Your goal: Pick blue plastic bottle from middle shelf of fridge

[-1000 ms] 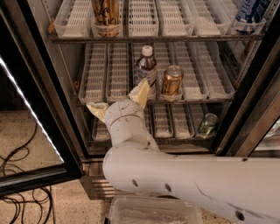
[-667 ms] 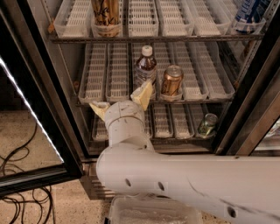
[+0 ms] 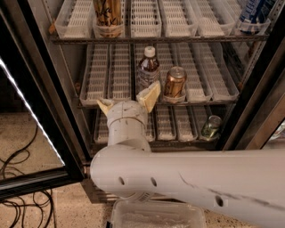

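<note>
You have the gripper [image 3: 127, 101] at the front edge of the middle shelf [image 3: 100, 71], inside the open fridge [image 3: 258, 84]. Its two tan fingers [image 3: 150, 95] are spread wide and hold nothing. The left finger points up over the front edge of the white lane trays. The right finger stands in front of the lower part of the blue plastic bottle [image 3: 148, 67], covering its base from your view.

The bottle stands upright on the middle shelf, near the front edge and about midway along it. It has a white cap, dark liquid and a pale label band. It sits above and just to the right of the gripper's centre line, not between the fingers. You cannot tell from this view whether the right finger touches it.

Just beside the bottle on its right stands a gold-brown can [image 3: 174, 82], upright and also near the front edge. On the shelf above, a tall tan printed can [image 3: 108, 13] sits left of centre, and a blue and white package [image 3: 254, 11] is at the right corner. On the shelf below, a small green drink can [image 3: 210, 127] stands near the right end.

The white arm [image 3: 187, 178] crosses the lower part of your view from the right. The door's light strip [image 3: 33, 116] runs diagonally at the left, and dark cables [image 3: 18, 173] lie on the floor beneath it.
</note>
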